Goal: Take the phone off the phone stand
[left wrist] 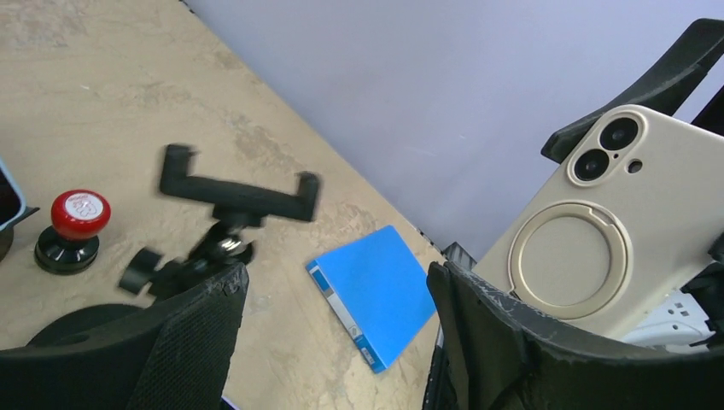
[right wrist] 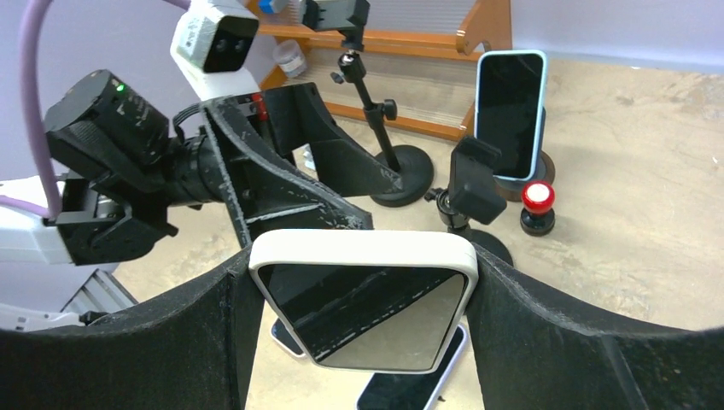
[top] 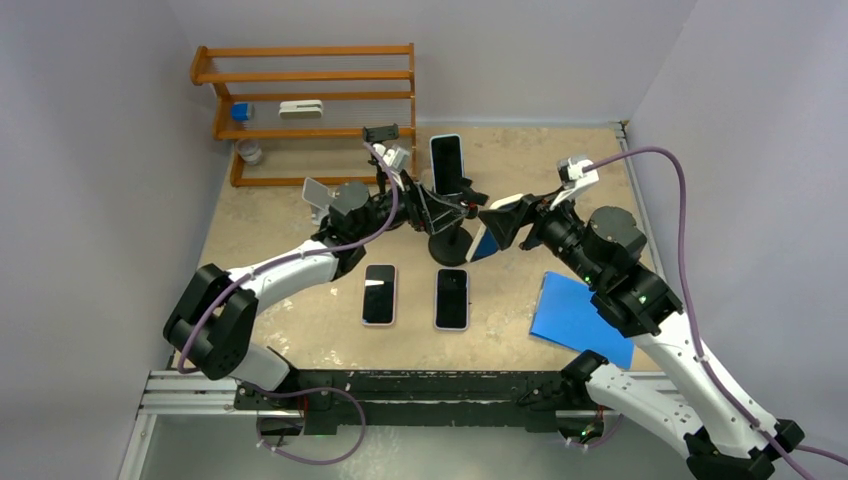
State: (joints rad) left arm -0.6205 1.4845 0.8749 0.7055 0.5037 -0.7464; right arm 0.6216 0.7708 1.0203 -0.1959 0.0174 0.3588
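Right gripper [right wrist: 361, 273] is squeezing the flat phone in a cream rubbery case [right wrist: 363, 320] by its two long sides, with the glass facing its wrist. That phone is off the black clamp of the phone stand [left wrist: 239, 195], which sits empty just past the fingertips. So the job looks nearly done; I think only setting the phone down is left.

Left gripper [left wrist: 335, 282] is spread wide with nothing in it, right in front of the right gripper. The two could bump if either one swings. The case looks smooth, so the phone could slide out if the squeeze gets weak. Under the right gripper, two dark-screened phones [top: 452, 298] lie flat on the sandy table [top: 500, 150]. A drop would land on them.
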